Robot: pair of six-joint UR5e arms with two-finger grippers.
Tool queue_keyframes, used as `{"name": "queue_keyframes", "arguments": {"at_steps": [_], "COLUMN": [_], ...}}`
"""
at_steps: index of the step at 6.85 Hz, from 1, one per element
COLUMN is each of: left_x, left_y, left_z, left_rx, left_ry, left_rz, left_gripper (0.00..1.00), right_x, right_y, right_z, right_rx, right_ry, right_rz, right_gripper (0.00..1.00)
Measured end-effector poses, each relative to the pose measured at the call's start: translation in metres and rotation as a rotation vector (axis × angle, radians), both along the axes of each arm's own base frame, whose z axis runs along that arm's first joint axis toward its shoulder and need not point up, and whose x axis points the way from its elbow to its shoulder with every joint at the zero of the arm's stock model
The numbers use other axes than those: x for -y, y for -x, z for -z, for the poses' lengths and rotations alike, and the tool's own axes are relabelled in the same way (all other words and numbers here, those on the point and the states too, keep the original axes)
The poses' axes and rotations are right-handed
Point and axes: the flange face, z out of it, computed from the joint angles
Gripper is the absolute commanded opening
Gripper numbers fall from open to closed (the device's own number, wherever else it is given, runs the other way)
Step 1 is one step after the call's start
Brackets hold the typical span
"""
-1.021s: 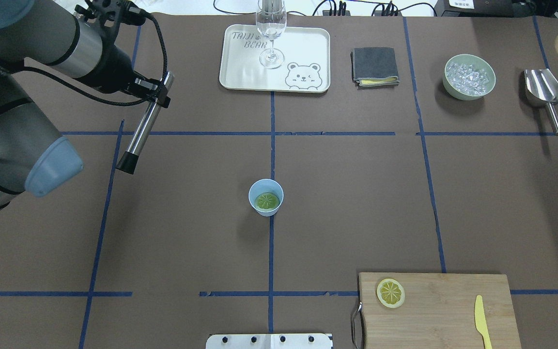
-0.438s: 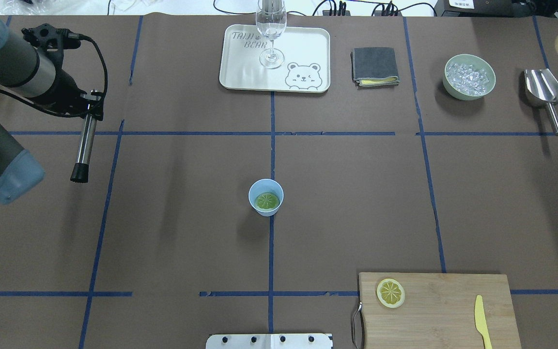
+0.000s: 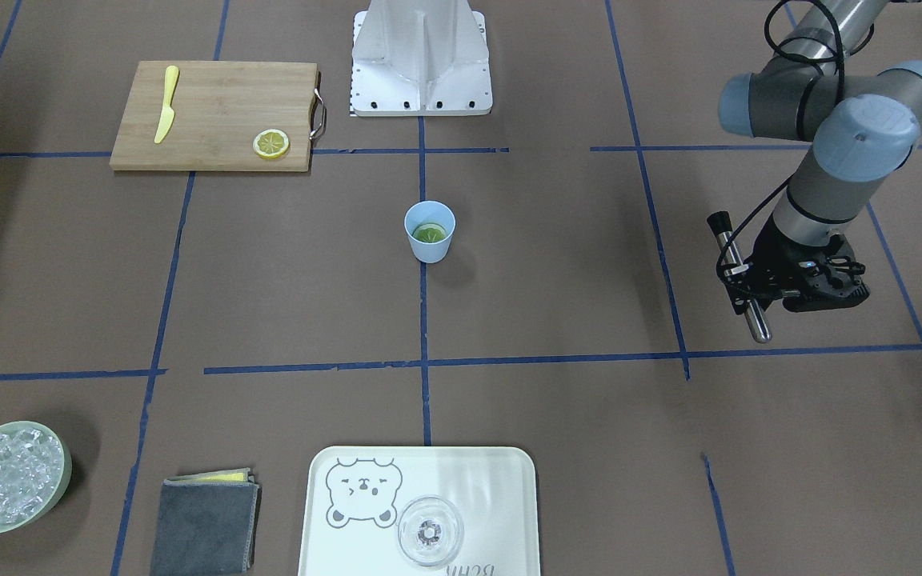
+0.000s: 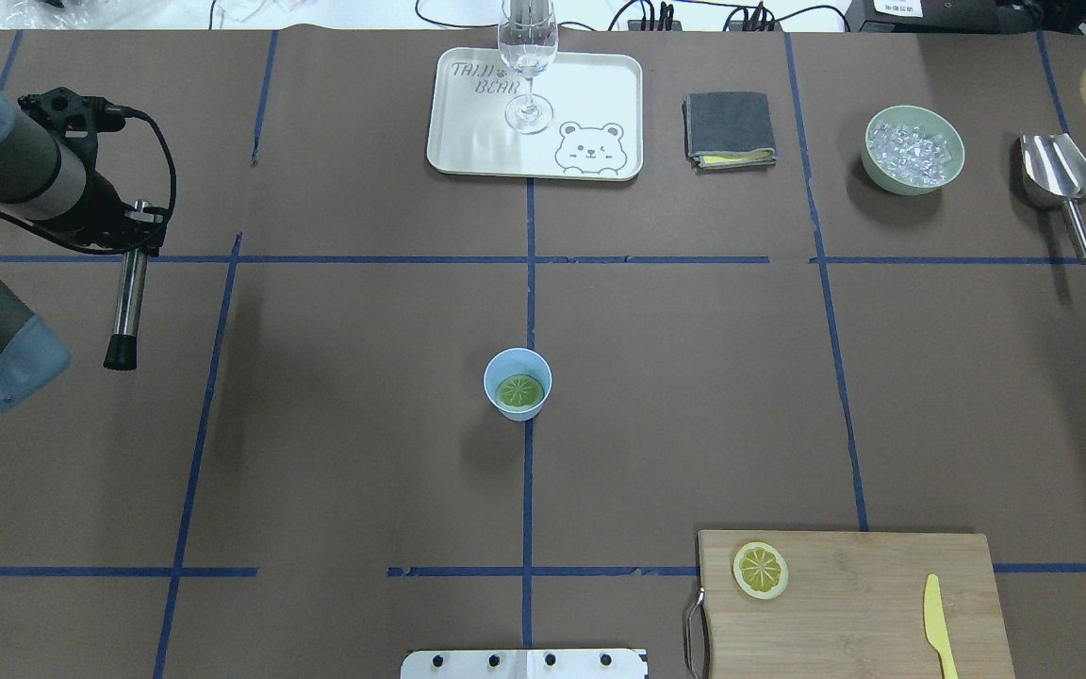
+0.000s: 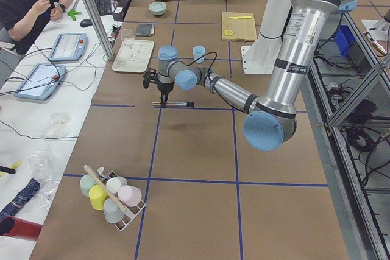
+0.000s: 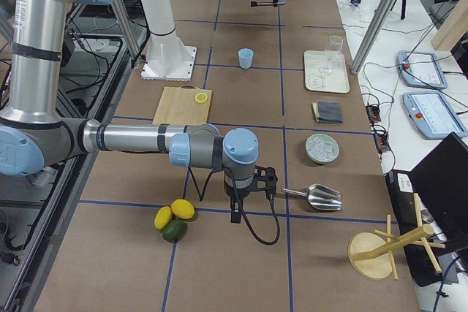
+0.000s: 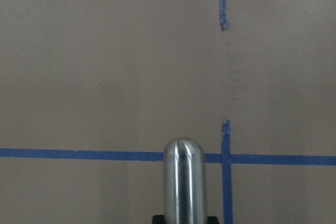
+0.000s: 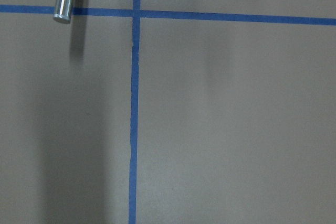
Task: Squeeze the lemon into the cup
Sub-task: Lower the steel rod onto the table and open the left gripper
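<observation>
Brown-papered counter (image 4: 694, 396) spreads below. My left end effector (image 4: 138, 226) pinches a black-tipped steel rod (image 4: 126, 302) near the left edge; my right end effector (image 6: 235, 215) is empty, though whether it is open or closed I cannot judge. The thin greenish lemon slice (image 4: 518, 390) lies inside the small light-blue cup (image 3: 430, 250) at the counter's centre.

Glass (image 4: 528, 47) upright on bear tray (image 4: 477, 132); folded grey cloth (image 4: 730, 127), ice bowl (image 4: 911, 187), scoop (image 4: 1060, 170) alongside; knife (image 4: 937, 618) on cutting board (image 4: 854, 604).

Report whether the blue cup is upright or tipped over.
Upright: the cup stands on its base with its round mouth facing up, and a lemon slice lies inside it.
</observation>
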Motion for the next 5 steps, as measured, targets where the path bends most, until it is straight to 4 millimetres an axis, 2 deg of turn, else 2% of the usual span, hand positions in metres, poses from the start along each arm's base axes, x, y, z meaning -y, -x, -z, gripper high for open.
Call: {"name": "queue_keyframes", "arguments": {"at_steps": [2, 5], "left_x": [-0.001, -0.015], "left_y": [-0.015, -0.050], "left_z": [-0.023, -0.039], "left_rx": [0.011, 0.053], "left_ry": [-0.007, -0.033], "left_rz": [-0.012, -0.052], "left_gripper": [0.00, 0.00], "right_x": [0.002, 0.004], "right_y": [0.000, 0.000], "right_z": [-0.015, -0.017], "right_rx": [0.000, -0.001], "right_ry": [-0.029, -0.044], "right_rz": [-0.002, -0.004], "right_gripper": [1.00, 1.00]}}
